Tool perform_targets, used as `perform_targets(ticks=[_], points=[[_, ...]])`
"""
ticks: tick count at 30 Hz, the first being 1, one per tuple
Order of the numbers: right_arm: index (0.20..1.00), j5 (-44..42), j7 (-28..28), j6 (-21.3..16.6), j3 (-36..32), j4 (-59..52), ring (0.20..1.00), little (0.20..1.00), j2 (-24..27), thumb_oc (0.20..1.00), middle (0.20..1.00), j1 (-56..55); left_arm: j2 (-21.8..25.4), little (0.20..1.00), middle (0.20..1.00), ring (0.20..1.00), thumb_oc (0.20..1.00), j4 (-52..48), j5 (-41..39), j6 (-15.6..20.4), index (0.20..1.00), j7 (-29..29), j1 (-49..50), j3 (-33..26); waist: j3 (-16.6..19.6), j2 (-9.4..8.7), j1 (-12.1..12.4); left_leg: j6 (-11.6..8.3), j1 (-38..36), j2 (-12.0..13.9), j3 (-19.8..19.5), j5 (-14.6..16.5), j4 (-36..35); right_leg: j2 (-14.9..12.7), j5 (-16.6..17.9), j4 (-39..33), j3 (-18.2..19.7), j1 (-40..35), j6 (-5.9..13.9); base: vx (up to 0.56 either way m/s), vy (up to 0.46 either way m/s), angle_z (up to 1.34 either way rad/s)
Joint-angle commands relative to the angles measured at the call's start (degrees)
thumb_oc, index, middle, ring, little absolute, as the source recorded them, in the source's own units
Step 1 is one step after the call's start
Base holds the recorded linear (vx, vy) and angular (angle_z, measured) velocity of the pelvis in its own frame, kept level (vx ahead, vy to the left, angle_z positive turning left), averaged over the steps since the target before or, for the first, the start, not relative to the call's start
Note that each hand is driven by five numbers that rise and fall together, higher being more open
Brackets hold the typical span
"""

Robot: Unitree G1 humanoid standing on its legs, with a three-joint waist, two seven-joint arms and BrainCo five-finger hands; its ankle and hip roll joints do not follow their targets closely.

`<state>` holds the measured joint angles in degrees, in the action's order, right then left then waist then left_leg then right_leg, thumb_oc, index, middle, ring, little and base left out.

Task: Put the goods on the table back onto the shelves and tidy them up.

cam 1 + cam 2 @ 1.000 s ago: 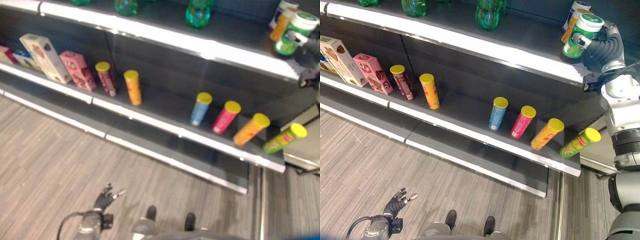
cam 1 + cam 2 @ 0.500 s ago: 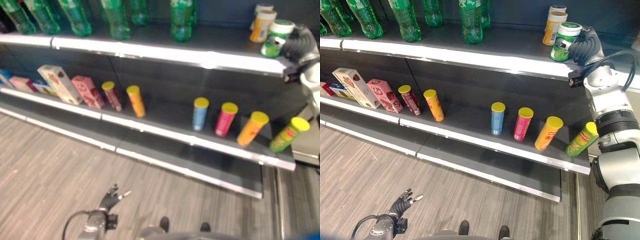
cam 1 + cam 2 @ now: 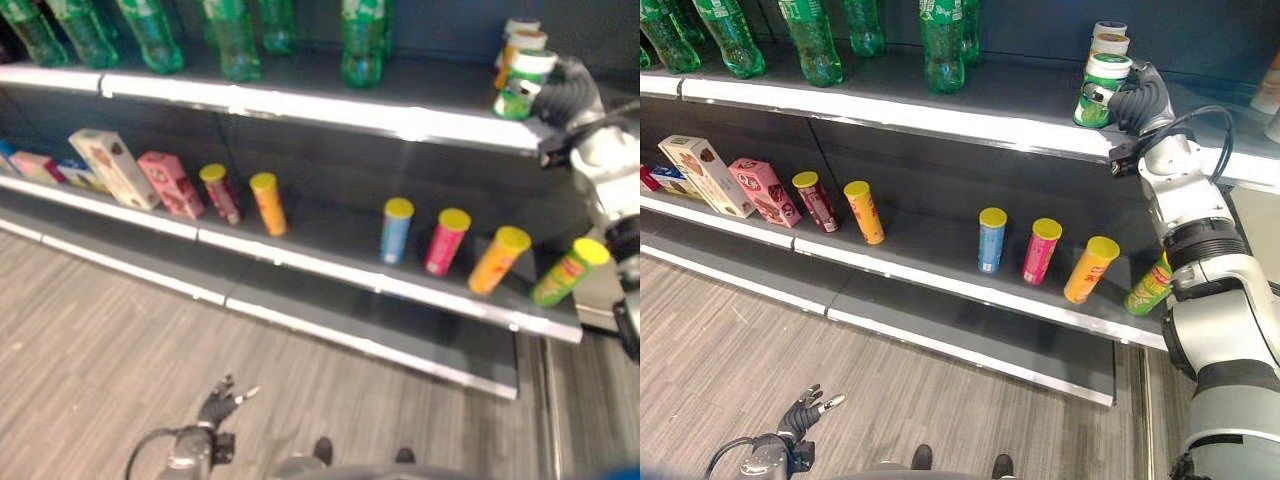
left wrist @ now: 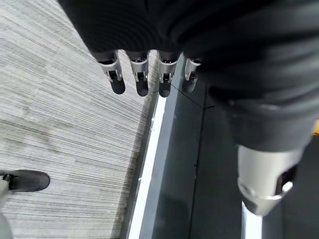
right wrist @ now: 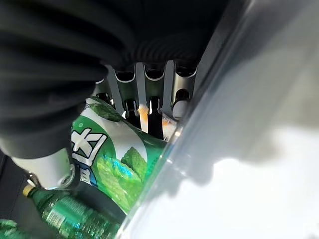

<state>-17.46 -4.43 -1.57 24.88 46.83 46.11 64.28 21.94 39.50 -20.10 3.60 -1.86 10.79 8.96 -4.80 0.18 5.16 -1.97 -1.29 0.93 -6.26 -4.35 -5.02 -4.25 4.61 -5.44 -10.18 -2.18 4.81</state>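
green canister (image 3: pixel 1095 91) | right hand (image 3: pixel 1137 98) grasping it on top shelf (image 3: pixel 940 110) | left hand (image 3: pixel 800 416) relaxed, empty

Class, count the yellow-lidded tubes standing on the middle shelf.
6: dark red and orange together at left; blue, pink, orange further right; green at the far right end.

Both head cameras look down and forward from above at the shelves (image 3: pixel 940 110) and the floor (image 3: pixel 730 340), sharing nearly everything. The left wrist camera looks close along its fingers (image 4: pixel 139 79) at the floor; the right wrist camera sits hard against a green can (image 5: pixel 119 164).
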Motion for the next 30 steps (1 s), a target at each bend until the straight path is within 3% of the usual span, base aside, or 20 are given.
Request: perform_targets(ticks=[1,30], points=[[0.2,1.59,-1.48,-1.43,3.61,0.96,0.2,0.2,1.76,0.2,0.2,7.16,2.24,1.0,1.0,1.0,1.0,0.87,-0.82,2.17,1.0,-0.82,-2.83,0.58,0.15,-3.0,1.49,-3.16,-2.65,3.48,-0.4,7.86,0.06,-4.48,-4.08,1.38,-1.95,-1.94,5.46,-0.01,0.028,0.04],[0.2,4.16,-3.26,-1.31,4.4,5.88,0.2,0.2,0.25,0.2,0.2,9.01,1.24,1.0,1.0,1.0,1.0,0.22,-1.01,2.73,1.0,-2.03,-2.51,0.77,-0.31,-3.06,0.52,-3.04,-2.83,3.54,0.35,8.1,0.02,-4.8,-3.8,1.02,-1.24,-1.82,5.37,0.0,0.003,0.0]])
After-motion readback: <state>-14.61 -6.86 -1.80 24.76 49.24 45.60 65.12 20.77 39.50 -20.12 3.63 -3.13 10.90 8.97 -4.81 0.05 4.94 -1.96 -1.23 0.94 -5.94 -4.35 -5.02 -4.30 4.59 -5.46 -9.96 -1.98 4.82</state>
